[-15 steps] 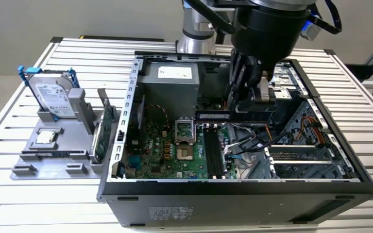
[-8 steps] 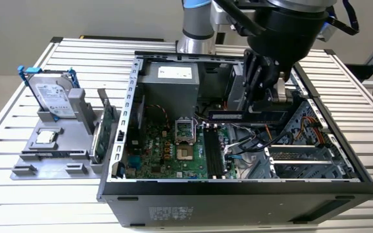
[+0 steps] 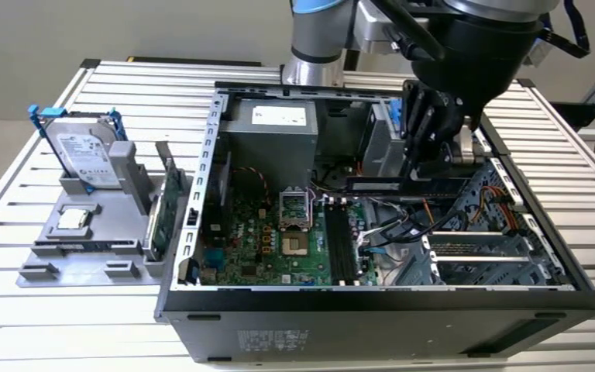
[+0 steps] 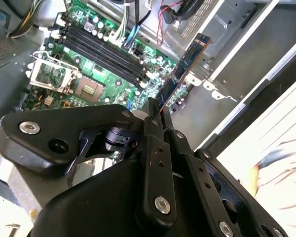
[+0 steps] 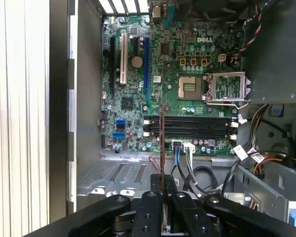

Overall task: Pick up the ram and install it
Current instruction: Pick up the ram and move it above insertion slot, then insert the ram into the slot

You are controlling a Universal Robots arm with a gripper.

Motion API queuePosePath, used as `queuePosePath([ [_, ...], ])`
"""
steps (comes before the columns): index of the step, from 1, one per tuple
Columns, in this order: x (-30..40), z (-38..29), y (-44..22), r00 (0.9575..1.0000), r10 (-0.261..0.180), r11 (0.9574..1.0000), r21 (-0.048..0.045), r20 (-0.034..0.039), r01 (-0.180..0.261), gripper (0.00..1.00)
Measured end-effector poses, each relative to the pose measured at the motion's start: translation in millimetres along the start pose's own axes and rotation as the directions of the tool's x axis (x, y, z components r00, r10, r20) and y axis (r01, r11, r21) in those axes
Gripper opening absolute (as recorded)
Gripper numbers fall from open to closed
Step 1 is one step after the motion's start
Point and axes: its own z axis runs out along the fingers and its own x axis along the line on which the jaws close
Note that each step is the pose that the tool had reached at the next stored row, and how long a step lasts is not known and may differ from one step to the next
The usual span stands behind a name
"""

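Clutching the ram (image 4: 185, 69) — above motherboard (image 5: 138, 84)

Table (image 3: 29, 325): slatted metal | case (image 3: 380, 310): open, lying on table | motherboard (image 3: 256, 240): green, inside case; socket (image 5: 190, 88) with lid raised; black slots (image 5: 197, 126) beside it | power supply (image 3: 272, 132): grey box in case | holder (image 3: 91, 248): grey, at case's side on the exterior view's left, bearing upright hard drive (image 3: 83, 157) and green card (image 3: 170, 198)

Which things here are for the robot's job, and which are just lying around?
For the job: the ram, held in the gripper with jaws shut; the black memory slots on the motherboard.
Lying about: the hard drive, the green card, the grey stand.
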Motion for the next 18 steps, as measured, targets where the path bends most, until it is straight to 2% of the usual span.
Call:
queuePosePath([
  [8,-7.9,2.3,-1.2,1.0,0.0,1.0,0.0,0.0001,0.0,0.0],
  [18,-30.8,2.2,-1.7,1.0,0.0,1.0,0.0,0.0001,0.0,0.0],
])
